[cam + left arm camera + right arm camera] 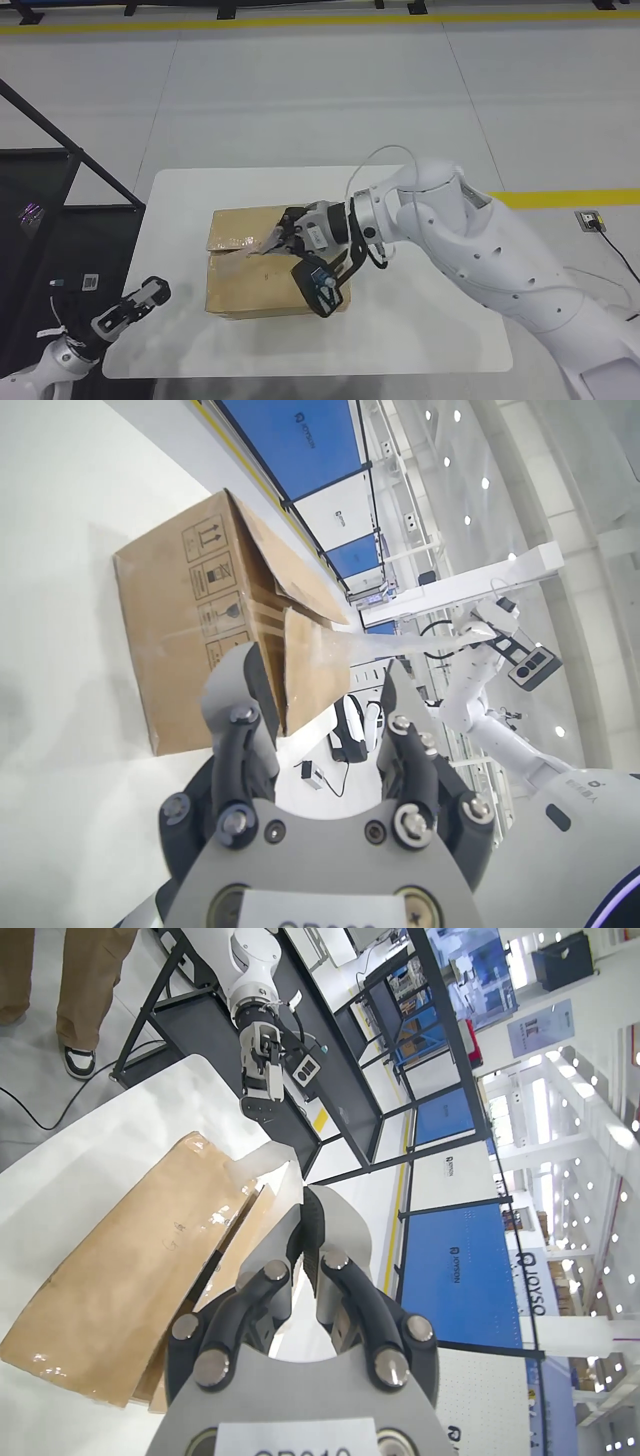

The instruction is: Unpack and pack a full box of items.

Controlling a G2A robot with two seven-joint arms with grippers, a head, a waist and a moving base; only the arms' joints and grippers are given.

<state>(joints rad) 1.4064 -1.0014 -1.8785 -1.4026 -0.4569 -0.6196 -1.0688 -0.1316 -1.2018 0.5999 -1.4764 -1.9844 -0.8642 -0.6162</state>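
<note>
Cardboard box (235,285), plain brown and rectangular, sits near the middle of a smooth white table (420,330) with rounded corners. Glossy clear tape runs along its top seam. Printed handling symbols line one side wall. In the left wrist view the top flaps stand slightly apart at the seam, one edge raised. A tape strip (400,642), thin, translucent and crinkled, stretches taut from the top of the box up to the right claw (280,238). The inside of the box is hidden, so nothing of its contents can be made out, and the right arm covers part of the lid in the top view. The right arm reaches in from the table's right side, bent at the elbow, its wrist over the box. Its claw is pinched closed on the end of the tape strip, the grey fingertips pressed together with the film between them. The left claw (152,293) hangs at the table's near corner, well apart from the box and pointed toward it, its two fingers spread wide with nothing between them.
</note>
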